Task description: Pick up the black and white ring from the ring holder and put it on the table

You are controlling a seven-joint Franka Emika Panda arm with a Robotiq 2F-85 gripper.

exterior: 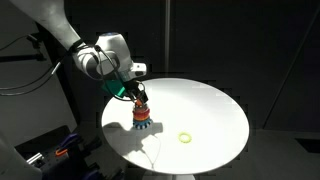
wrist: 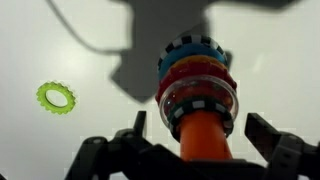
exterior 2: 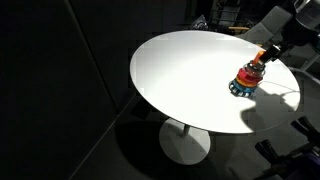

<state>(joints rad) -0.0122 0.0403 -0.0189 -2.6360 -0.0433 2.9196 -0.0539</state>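
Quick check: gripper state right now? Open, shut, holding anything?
Gripper: open, fingers either side of the ring holder peg, holding nothing.

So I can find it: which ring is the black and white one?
On the white table, find the orange ring holder below the gripper. The black and white ring sits highest on it, checkered, unlike the red ring and blue ring.

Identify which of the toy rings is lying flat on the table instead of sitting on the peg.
The yellow-green toothed ring, lying alone on the white table. All the other rings are stacked around the orange ring holder.
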